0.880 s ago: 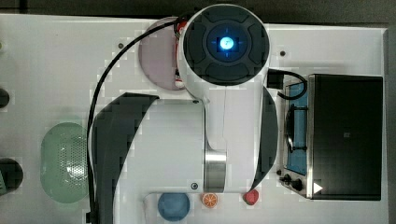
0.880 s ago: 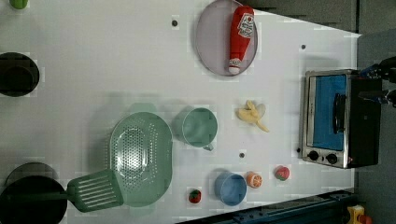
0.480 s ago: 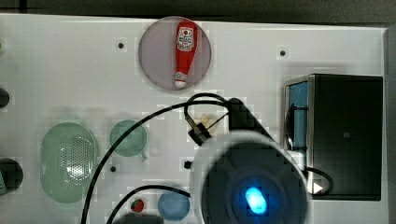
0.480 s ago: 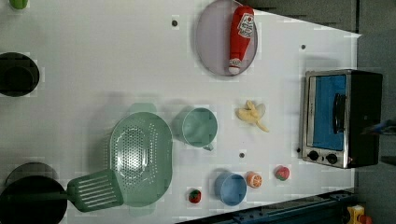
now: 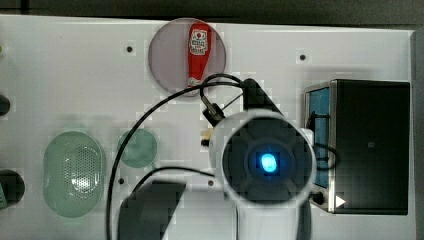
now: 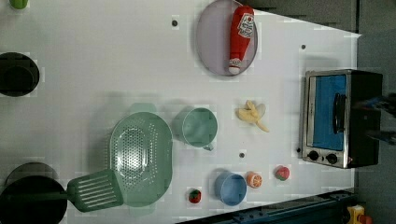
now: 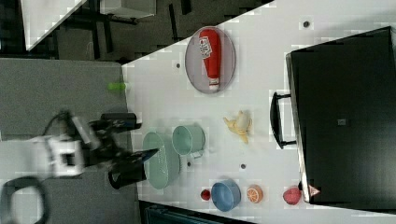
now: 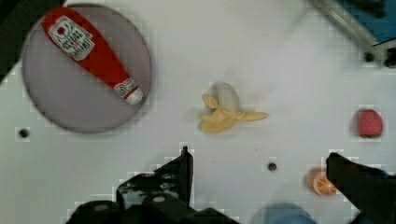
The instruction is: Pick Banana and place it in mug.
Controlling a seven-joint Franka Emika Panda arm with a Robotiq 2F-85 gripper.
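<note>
Pincer [image 8: 259,172] spread wide, above banana [image 8: 229,113] — empty

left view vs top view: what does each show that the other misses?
Left view alone: the banana lying clear on the table between mug and oven, plus the blue cup, orange slice and spatula.
Top view alone: the arm and its cable, covering the banana's area.
Both: ketchup bottle on its plate, mug, basket, oven.
</note>
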